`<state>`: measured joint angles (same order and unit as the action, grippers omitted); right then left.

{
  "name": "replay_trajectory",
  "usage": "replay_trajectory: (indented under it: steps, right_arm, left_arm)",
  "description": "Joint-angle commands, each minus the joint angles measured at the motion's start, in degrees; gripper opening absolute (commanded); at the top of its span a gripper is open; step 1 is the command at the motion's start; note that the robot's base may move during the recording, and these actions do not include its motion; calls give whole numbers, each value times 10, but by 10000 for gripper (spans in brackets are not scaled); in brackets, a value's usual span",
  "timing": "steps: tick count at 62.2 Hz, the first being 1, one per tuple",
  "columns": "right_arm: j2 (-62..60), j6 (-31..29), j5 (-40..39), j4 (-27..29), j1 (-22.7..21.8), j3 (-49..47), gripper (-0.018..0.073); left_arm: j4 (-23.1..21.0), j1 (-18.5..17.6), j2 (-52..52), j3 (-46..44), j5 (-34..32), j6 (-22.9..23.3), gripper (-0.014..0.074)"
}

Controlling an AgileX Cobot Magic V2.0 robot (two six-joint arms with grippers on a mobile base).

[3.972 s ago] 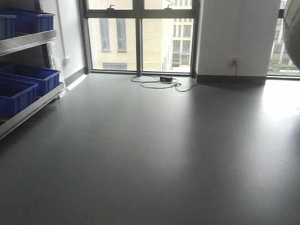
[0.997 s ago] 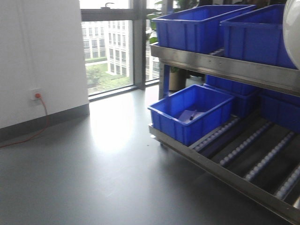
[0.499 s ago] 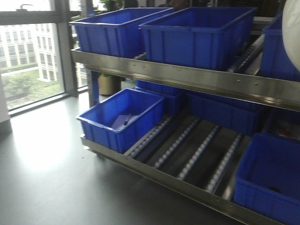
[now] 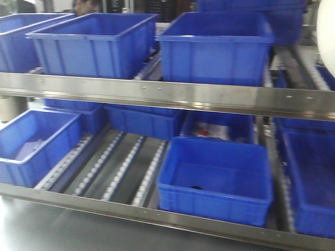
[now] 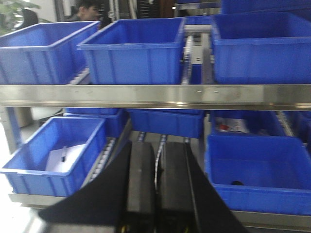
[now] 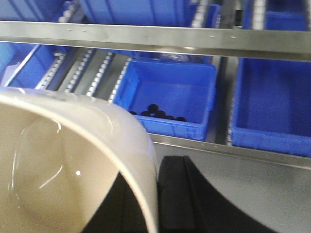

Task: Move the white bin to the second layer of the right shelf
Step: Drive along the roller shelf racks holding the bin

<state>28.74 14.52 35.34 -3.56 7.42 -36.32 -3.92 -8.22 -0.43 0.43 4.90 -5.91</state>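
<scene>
View has swung from the window wall to face rack [image 4: 209, 99] squarely. Bin [image 6: 73, 160] is off the rack, in front, its wall pinched by right gripper [image 6: 151, 204]. Left gripper [image 5: 156, 189] fingers nearly touching, empty.

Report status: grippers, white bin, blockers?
Left gripper shut, empty. Right gripper shut on white bin rim, bin not yet shelved. Blue crates crowd the upper level; bare roller lane below.
</scene>
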Motion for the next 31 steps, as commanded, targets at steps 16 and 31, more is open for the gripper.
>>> replay_trajectory:
  steps: [16, 31]
  right_arm:
    - [3, 1, -55, -3, -3, -19, 57]
    - [3, 1, -55, -3, -3, -19, 57]
  left_arm:
    - [-3, -5, -8, 21, -49, 2, 85]
    - [-3, -5, -8, 21, -49, 2, 85]
